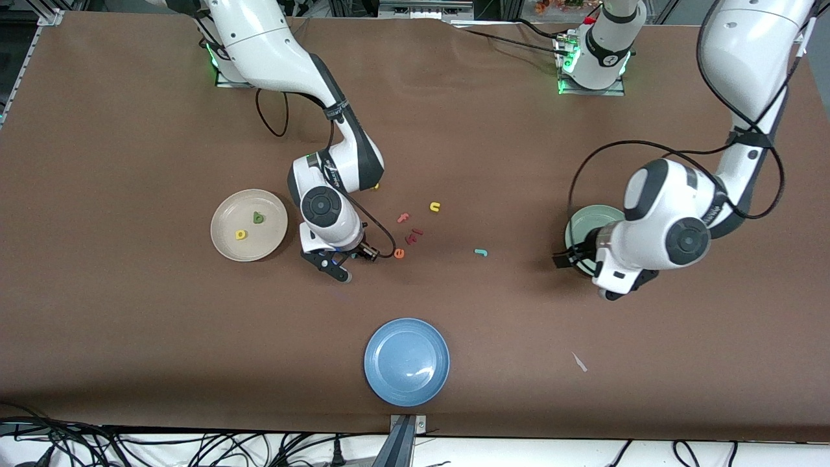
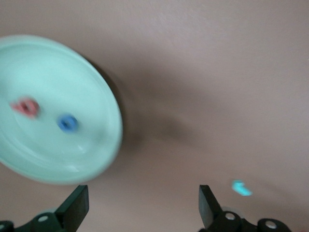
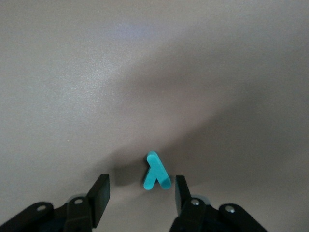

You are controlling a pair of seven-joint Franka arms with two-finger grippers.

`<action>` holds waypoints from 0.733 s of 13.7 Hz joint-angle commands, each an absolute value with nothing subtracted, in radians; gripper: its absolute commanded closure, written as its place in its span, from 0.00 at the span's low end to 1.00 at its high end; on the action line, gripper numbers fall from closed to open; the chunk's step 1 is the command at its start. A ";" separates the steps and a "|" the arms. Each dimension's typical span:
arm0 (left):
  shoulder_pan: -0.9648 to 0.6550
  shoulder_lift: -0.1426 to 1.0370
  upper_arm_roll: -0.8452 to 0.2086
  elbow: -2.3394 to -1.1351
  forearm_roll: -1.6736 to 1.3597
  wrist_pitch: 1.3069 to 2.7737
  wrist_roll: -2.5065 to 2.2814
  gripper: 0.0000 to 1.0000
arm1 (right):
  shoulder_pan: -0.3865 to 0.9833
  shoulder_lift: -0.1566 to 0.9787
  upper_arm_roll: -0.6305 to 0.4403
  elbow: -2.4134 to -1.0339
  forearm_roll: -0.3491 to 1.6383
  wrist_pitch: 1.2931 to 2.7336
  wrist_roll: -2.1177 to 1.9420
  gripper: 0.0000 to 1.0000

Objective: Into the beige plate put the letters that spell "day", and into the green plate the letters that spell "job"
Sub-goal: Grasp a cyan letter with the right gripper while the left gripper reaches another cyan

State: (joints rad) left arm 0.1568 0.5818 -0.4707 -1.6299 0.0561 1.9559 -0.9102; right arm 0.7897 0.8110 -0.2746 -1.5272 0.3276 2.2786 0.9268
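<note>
**While the teal y sits between the right gripper's fingers, several letters wait outside the plates**

Though its fingers straddle the teal y (image 3: 156, 172), the right gripper (image 3: 140, 193) shows gaps on both sides — no clamp yet. Just beside it, the beige plate (image 1: 227, 243) carries the green d (image 1: 259, 218) and yellow a (image 1: 240, 234). Over the green plate (image 2: 104, 150) hangs the left gripper (image 2: 143, 205), jaws spread wide and empty — the red-pink b (image 2: 25, 107) and blue o (image 2: 67, 123) rest inside. Between the plates, the teal j (image 1: 480, 252) lies on the table (image 1: 130, 324), near a yellow u (image 1: 435, 207).
</note>
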 commanded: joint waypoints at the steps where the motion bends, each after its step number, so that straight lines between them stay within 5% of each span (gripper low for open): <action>1: 0.063 0.627 -0.465 -1.588 0.064 2.004 -1.191 0.00 | 0.808 0.842 -0.287 -1.500 0.337 2.293 0.933 0.38; 6: -0.061 0.735 -0.446 -1.605 0.081 2.250 -1.563 0.00 | 0.808 0.847 -0.290 -1.511 0.321 2.293 0.931 0.46; 8: -0.098 0.758 -0.419 -1.605 0.083 2.290 -1.641 0.00 | 0.808 0.845 -0.291 -1.514 0.319 2.293 0.928 0.83; 10: -0.142 0.765 -0.384 -1.603 0.081 2.301 -1.658 0.03 | 0.807 0.845 -0.291 -1.513 0.319 2.292 0.920 0.99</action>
